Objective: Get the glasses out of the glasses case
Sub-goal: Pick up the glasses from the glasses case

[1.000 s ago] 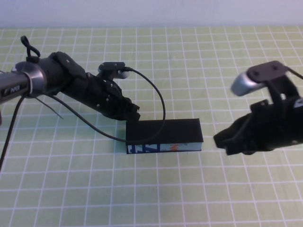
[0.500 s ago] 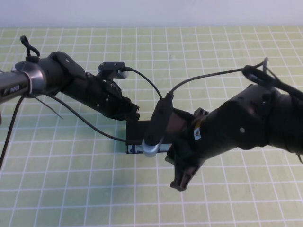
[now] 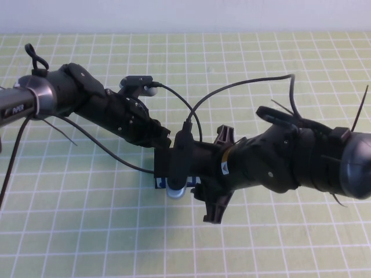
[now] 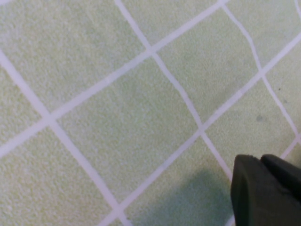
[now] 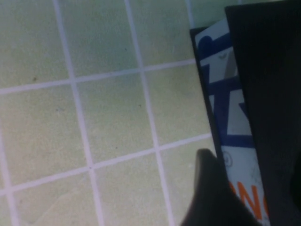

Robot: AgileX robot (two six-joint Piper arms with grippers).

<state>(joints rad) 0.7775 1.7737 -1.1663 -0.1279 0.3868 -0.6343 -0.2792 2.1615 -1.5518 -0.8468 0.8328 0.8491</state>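
The glasses case point(image 3: 163, 164) is a matte black box lying mid-table, mostly covered by my right arm; its blue, white and orange front strip point(image 5: 235, 141) shows in the right wrist view. The lid is down and the glasses are hidden. My right gripper point(image 3: 218, 174) hangs over the case, open. One finger point(image 3: 223, 136) is over the case's lid. The other finger point(image 5: 211, 193) is in front of the strip, over the mat. My left gripper point(image 3: 159, 139) rests at the case's back left corner, shut, its fingertips point(image 4: 263, 188) just above the mat.
A green mat with a white grid point(image 3: 87, 231) covers the table. Black cables point(image 3: 191, 110) loop above the case between the two arms. A pale wall edge point(image 3: 185, 17) runs along the far side.
My right arm has swung in from the right side to lie over the case, and its jaws have opened wide. The left arm and the case have not moved.
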